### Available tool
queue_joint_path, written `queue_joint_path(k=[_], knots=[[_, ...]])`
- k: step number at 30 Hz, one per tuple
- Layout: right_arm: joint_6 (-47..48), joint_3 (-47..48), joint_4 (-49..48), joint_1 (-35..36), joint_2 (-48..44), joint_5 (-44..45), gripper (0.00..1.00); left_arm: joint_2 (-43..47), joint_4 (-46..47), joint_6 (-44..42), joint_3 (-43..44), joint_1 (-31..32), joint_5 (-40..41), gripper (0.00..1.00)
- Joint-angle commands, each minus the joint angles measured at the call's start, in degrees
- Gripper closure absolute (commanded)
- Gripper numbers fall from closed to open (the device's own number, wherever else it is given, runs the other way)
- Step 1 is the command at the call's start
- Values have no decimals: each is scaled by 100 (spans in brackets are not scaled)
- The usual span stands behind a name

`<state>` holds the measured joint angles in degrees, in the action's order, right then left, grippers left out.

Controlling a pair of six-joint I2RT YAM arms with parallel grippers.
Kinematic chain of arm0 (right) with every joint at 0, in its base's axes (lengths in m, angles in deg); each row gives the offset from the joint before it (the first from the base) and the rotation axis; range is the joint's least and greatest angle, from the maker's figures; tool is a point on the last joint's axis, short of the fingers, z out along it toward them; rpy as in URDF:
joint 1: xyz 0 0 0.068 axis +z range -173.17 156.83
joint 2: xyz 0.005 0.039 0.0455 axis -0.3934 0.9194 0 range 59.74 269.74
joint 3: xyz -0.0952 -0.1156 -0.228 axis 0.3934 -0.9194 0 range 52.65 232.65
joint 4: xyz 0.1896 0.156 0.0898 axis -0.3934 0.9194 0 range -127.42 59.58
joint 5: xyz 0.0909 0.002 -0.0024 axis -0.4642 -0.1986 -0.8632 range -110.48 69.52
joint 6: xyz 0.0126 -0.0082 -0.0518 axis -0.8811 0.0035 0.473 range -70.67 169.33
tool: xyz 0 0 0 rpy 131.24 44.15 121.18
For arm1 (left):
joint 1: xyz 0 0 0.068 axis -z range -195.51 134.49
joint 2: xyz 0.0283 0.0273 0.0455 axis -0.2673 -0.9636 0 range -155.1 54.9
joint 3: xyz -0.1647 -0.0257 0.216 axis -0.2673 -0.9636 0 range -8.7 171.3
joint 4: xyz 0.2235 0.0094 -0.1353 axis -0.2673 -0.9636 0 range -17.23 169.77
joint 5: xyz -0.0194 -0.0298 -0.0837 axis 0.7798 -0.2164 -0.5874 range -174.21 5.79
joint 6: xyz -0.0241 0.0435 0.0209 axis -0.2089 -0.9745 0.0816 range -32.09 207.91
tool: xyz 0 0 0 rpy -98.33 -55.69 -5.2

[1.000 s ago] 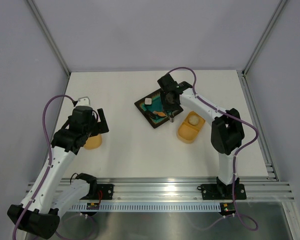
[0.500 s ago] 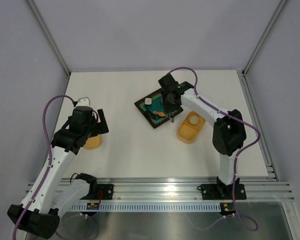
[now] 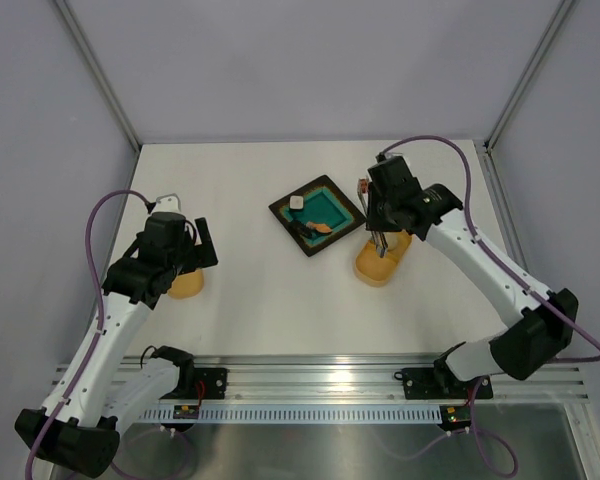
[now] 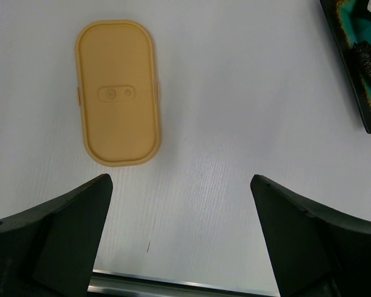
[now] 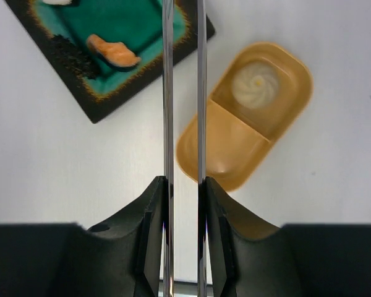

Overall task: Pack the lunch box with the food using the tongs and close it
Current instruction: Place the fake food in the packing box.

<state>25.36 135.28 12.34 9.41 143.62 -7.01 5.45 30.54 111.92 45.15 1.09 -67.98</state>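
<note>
Overhead view of a white table with two arms. My right arm has swung away from the teal square plate (image 3: 283, 211) it was above a second ago and now hangs over the yellow-orange lunch box (image 3: 368, 268), just right of the plate. My right gripper (image 5: 183, 185) has squeezed in a little and now pinches the silver tongs (image 5: 167, 93), whose two slim arms run nearly parallel with a narrow gap. Their tips run off the top of the wrist view, but the overhead view shows them holding a small reddish piece.

The lunch box lies open. A beige ball (image 5: 256, 83) sits in its far compartment, and the near compartment looks bare. The orange slice (image 5: 114, 51), dark piece (image 5: 74, 55) and white cube (image 3: 297, 201) lie on the plate as before, but I judge this trip brings food, and most of the packing remains.

My left gripper (image 4: 179, 182) has not moved. Its jaws gape wide and empty above the lid (image 4: 116, 93), well left of the box.
</note>
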Motion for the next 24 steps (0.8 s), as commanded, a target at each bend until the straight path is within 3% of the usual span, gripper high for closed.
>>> queue_joint_path(k=[1, 7, 24], knots=[[-319, -405, 350, -225, -538, 419, 92, 15, 300, -19, 74, 1, -111, 1], [-539, -1028, 798, -612, -1241, 463, 92, -117, 405, -2, 100, 1, -234, 1], [-891, -1768, 975, -700, -1576, 191, 91, -232, 485, -1, 91, 1, -296, 1]])
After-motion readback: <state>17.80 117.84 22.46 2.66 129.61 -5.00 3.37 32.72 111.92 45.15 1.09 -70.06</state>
